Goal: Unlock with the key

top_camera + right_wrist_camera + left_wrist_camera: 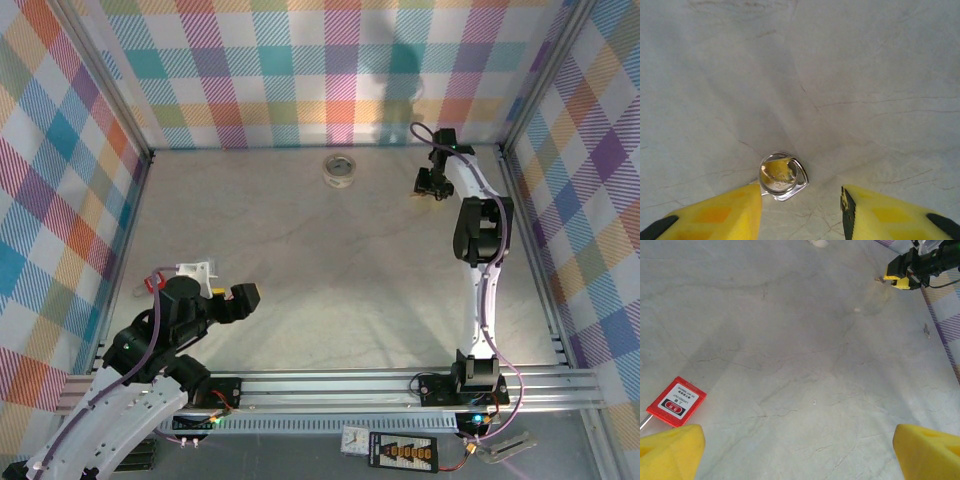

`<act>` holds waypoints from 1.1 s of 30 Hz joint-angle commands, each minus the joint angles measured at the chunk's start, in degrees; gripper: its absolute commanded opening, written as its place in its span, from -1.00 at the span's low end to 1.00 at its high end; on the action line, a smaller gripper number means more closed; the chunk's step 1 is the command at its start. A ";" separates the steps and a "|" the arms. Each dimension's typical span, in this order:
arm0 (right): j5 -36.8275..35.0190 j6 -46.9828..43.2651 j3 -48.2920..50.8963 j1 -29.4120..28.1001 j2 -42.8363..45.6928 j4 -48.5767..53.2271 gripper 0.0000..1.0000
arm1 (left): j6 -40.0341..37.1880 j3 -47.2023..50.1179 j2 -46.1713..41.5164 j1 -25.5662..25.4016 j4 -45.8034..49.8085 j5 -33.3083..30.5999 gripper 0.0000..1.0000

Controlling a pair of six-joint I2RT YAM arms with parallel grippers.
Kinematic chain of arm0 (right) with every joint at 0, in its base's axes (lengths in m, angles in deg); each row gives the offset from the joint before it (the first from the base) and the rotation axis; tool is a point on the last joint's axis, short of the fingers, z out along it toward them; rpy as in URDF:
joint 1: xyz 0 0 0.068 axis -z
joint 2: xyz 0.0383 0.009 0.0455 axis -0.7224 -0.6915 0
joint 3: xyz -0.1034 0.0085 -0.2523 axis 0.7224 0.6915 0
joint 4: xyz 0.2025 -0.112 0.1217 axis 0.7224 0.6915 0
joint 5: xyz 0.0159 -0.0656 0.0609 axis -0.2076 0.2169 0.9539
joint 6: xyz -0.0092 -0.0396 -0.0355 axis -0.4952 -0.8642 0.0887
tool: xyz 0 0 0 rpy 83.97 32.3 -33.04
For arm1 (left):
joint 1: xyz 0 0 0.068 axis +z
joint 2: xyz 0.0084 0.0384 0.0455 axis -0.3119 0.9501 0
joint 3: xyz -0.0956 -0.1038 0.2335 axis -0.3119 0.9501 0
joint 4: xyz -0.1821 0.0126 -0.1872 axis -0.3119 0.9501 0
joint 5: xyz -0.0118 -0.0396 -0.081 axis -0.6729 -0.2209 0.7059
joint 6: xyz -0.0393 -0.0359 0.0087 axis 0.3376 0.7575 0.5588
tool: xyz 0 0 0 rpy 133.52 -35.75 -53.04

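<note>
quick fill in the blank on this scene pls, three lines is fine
1. The padlock lying on the table near the left gripper is ___ in colour.
2. The left gripper's jaws stand wide ___, with nothing between them.
3. The small silvery key lies on the table between the jaws of the right gripper, whose fingers are mostly ___.

Missing words: red; open; yellow
</note>
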 commanded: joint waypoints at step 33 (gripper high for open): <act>4.49 2.87 14.33 0.09 7.86 -1.93 -0.98 | 0.43 -1.56 4.44 -0.75 -3.00 -0.47 0.89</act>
